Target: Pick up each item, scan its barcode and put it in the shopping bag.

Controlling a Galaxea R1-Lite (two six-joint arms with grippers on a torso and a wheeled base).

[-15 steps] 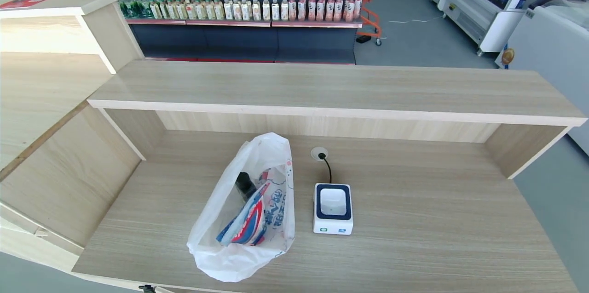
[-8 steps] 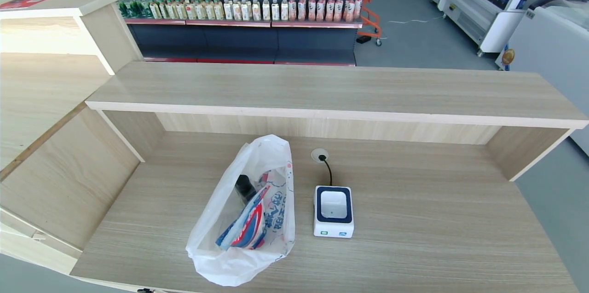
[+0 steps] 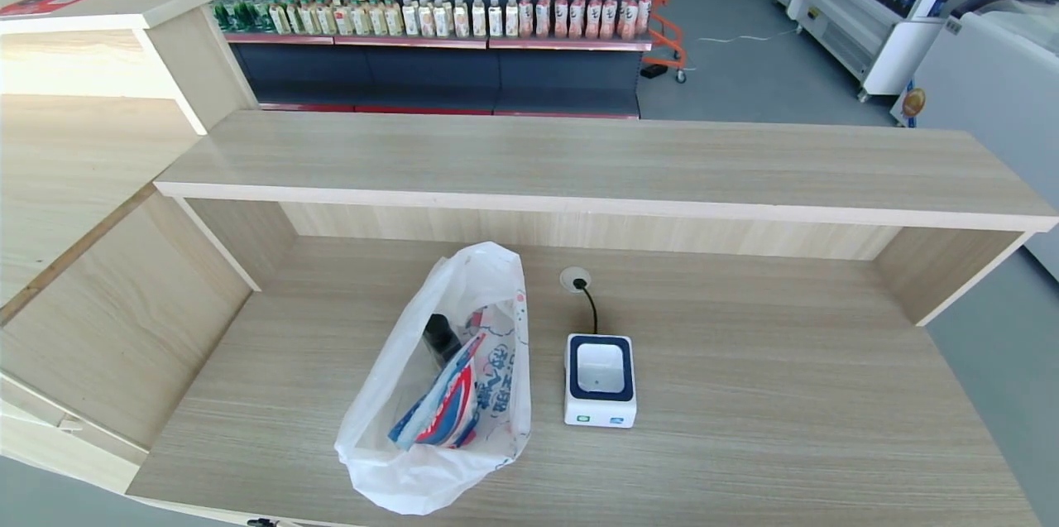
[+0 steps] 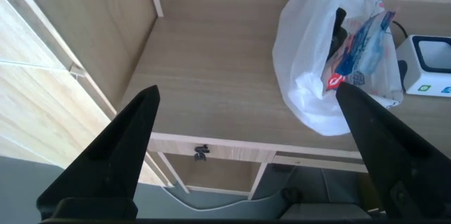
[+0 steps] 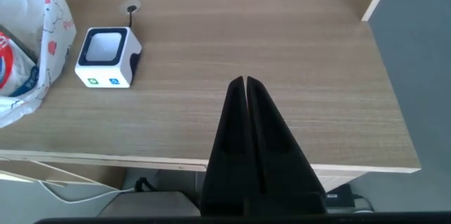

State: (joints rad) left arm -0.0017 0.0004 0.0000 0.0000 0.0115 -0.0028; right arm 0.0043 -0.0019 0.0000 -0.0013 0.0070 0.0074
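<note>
My left gripper (image 4: pixel 246 91) gapes wide, my right gripper (image 5: pixel 244 82) is pinched together. The shopping bag (image 3: pixel 438 461) lies near the counter's (image 3: pixel 786 428) front edge, scanner (image 3: pixel 600 380) just beside.

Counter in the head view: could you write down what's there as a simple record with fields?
Surface: wooden counter
Bag: white shopping bag, lying open, to the left of the scanner
In bag: blue-and-red packet; dark item
Scanner: white barcode scanner, with a black cable running to a hole in the counter
Left tool: open, holding nothing
Right tool: shut, holding nothing
</note>
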